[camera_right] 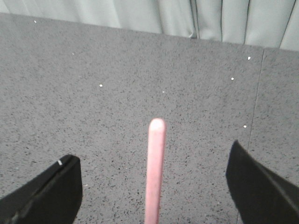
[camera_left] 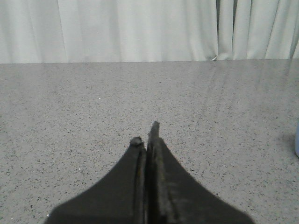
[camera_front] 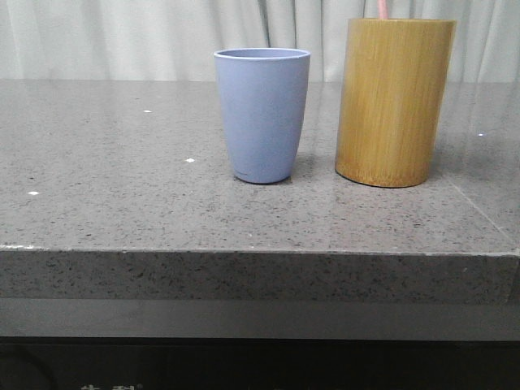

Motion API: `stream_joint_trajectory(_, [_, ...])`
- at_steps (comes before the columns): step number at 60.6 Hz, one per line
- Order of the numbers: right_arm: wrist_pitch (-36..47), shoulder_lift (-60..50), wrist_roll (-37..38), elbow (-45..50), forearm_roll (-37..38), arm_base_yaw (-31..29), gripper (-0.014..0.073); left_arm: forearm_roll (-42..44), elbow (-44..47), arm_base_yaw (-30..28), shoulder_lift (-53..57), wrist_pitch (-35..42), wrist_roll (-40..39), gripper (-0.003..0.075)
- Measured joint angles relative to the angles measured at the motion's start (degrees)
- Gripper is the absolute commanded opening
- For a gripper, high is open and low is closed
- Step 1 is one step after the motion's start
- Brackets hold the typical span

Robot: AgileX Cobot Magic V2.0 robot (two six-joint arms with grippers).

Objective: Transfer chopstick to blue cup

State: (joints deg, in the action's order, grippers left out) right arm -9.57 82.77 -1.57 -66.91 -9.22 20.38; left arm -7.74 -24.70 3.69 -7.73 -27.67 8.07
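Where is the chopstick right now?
The chopstick stands in the bamboo holder on the table's right side, beside the blue cup, with the open right gripper around its top.

Your left gripper (camera_left: 145,135) sat pressed closed above the grey tabletop (camera_left: 93,107), white curtains (camera_left: 117,28) far behind.

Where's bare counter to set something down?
Widest: left of the blue cup out to the counter edge. Also the strip in front of both vessels. Crowded: the narrow gap between blue cup and bamboo holder, which holds the chopstick.
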Motion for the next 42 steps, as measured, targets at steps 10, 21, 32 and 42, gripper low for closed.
stream_joint_trajectory(10, [0.0, 1.8, 0.0, -0.4, 0.0, 0.0, 0.0295, 0.0, 0.1, 0.0, 0.0, 0.0, 0.0, -0.0019])
stream_joint_trajectory(21, [0.1, 1.8, 0.0, -0.6, 0.0, 0.0, 0.0031, 0.0, 0.1, 0.0, 0.0, 0.0, 0.0, -0.0019])
stream_joint_trajectory(32, [0.1, 1.6, 0.0, -0.6, -0.1, 0.0, -0.0041, 0.0, 0.1, 0.0, 0.0, 0.0, 0.0, -0.0019])
stream_joint_trajectory(42, [0.7, -2.1, 0.0, -0.6, -0.1, 0.0, -0.0041, 0.0, 0.1, 0.0, 0.0, 0.0, 0.0, -0.0019])
